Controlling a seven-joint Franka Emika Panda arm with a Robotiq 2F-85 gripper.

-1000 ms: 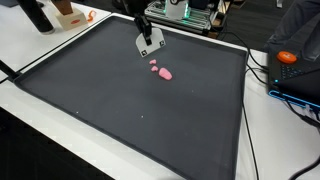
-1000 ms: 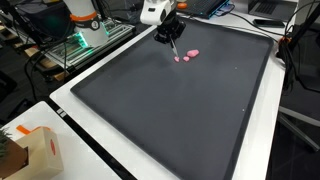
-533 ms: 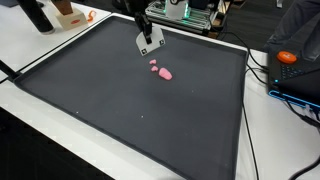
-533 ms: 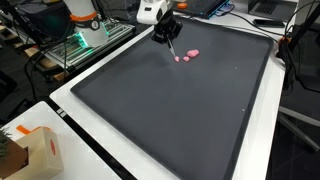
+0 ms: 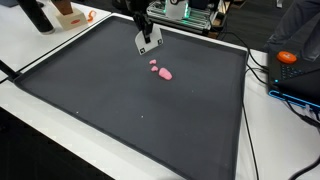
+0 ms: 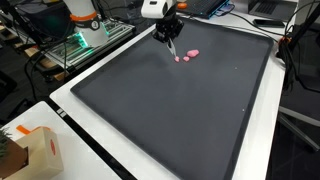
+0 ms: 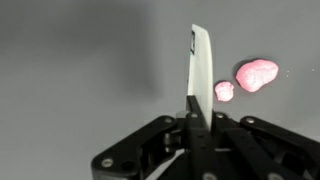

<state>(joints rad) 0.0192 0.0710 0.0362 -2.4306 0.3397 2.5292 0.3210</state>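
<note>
Pink lumps lie on the black mat (image 5: 130, 120) that covers the counter (image 5: 50, 42). You see a larger lump (image 5: 165, 73) with two smaller lumps (image 5: 153, 63) close beside it, all in the far half of the mat and about midway between its left and right edges. The gripper (image 5: 147, 36) hangs over the far part of the mat, just left of and beyond the lumps. It is closed on a flat white piece (image 5: 150, 45), which points down toward the mat. In an exterior view this piece (image 6: 174, 45) shows edge-on as a thin strip below the gripper (image 6: 169, 33), and its lower end sits just beside the lumps (image 6: 190, 54). In the wrist view the fingers meet on the base of the white piece (image 7: 201, 75), which stands upright in the middle of the picture. There the larger lump (image 7: 257, 74) and one smaller lump (image 7: 224, 91) lie just to its right on the mat (image 7: 80, 60). You cannot tell whether the tip touches the mat. An orange object (image 5: 287, 57) sits off the mat at the right, and a cardboard box (image 6: 35, 150) stands at the far left corner.
</note>
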